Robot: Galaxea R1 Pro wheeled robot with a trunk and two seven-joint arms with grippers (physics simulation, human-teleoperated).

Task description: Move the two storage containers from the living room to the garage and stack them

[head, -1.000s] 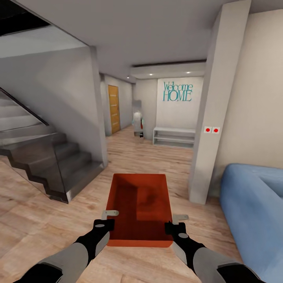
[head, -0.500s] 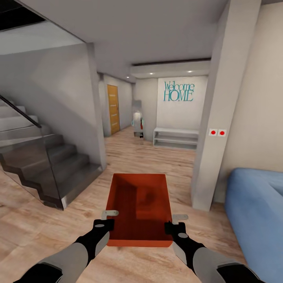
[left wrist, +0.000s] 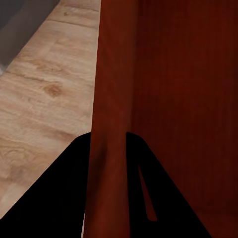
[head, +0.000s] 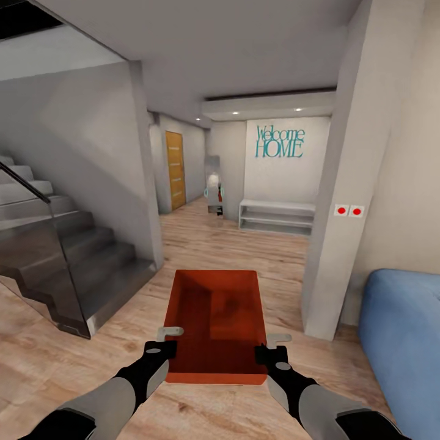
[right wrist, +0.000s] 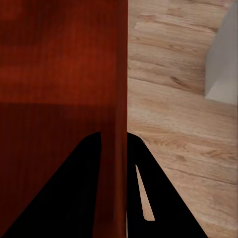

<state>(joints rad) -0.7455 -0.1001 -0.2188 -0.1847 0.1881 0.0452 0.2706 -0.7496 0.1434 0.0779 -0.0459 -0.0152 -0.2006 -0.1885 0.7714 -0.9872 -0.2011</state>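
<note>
While I face the hallway over wood-plank flooring (head: pixel 232 244), my left gripper (head: pixel 169 333) is clamped on the left wall of the storage container (head: pixel 214 324) and my right gripper (head: pixel 276 338) on its right wall, holding it before me between staircase (head: pixel 73 256) and blue sofa (head: pixel 403 330).

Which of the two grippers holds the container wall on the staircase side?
The left gripper, clamped on the storage container's left wall; the right gripper is nearer the blue sofa.
</note>
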